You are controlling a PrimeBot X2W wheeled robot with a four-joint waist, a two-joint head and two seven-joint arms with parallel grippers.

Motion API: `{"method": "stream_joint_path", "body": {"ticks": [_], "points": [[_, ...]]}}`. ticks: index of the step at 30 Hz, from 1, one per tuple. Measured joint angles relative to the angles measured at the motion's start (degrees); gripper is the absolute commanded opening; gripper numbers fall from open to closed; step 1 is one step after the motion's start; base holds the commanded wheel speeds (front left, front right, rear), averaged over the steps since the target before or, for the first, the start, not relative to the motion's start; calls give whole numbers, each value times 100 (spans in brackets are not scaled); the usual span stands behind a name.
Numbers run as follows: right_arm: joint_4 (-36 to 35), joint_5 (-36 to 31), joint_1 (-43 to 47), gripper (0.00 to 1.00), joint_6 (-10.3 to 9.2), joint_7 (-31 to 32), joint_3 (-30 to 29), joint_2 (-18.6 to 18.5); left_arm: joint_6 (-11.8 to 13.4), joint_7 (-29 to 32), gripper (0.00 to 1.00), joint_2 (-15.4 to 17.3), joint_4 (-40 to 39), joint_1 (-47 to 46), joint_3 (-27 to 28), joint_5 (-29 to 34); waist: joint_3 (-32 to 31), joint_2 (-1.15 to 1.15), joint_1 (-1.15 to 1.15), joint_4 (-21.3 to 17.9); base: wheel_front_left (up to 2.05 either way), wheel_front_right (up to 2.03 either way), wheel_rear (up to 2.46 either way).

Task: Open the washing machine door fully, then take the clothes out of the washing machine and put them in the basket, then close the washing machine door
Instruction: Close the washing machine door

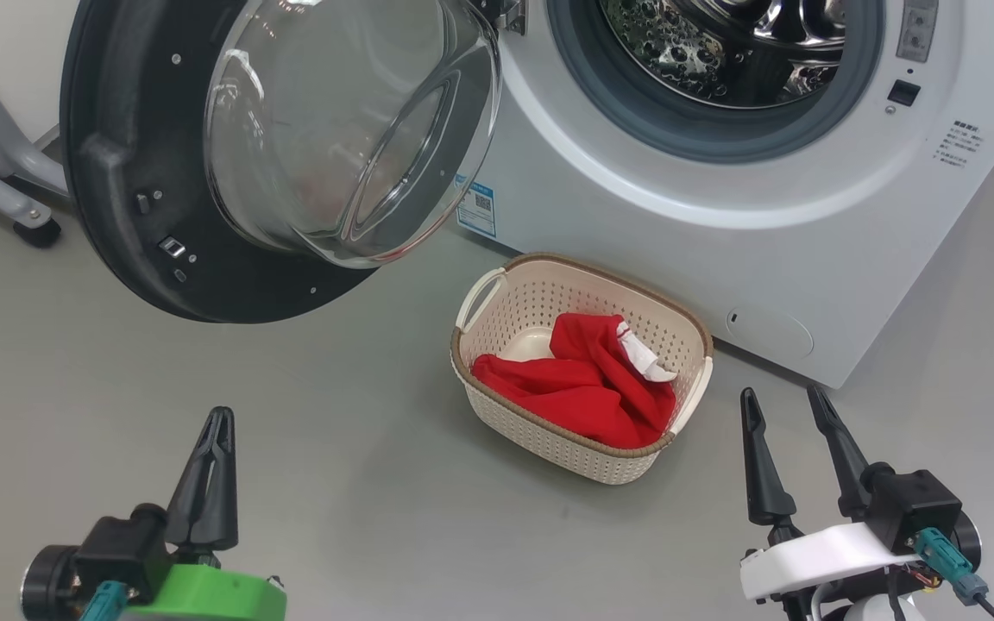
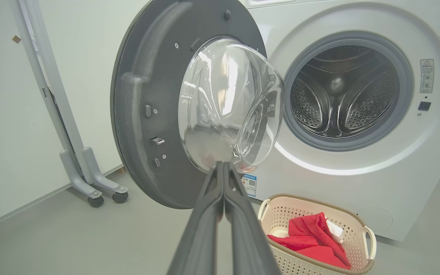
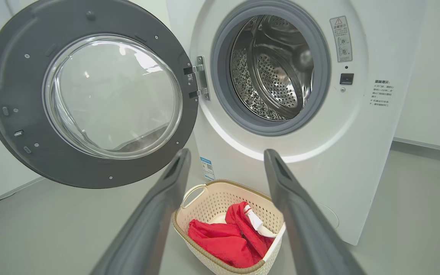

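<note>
Red clothes (image 1: 579,392) in basket (image 1: 540,435), door (image 1: 117,172) open

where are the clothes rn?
The clothes lie in the basket on the floor, centre of the head view, just in front of the washing machine, lower right of its open door.
</note>
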Motion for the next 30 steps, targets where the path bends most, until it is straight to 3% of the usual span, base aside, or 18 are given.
{"method": "stream_joint_path", "body": {"ticks": [8, 18, 24, 27, 30], "points": [[-24, -131, -18, 100, -1, 1, 103, -58, 1, -1, 0, 32, -597, -47, 661, -177, 294, 0, 0, -47, 0, 0, 0], [-116, -333, -270, 100, 11, 111, 179, -275, -57, -27, 0, 929, -1189, -937, 2046, -722, 800, 0, 0, -187, 0, 0, 0], [-115, -363, -413, 100, 67, 118, 220, -339, -152, 204, 0, 1408, -1000, -1714, 2987, -1769, 1019, 0, 0, -378, 0, 0, 0], [-115, -366, -468, 100, 79, 120, 247, -356, -149, 670, 0, 1631, -524, -2262, 3570, -2670, 1110, 0, 0, -527, 0, 0, 0], [-115, -378, -499, 100, 118, 162, 298, -358, 90, 1234, 0, 1650, 124, -2671, 4046, -3484, 1161, 0, 0, -633, 0, 0, 0]]}}
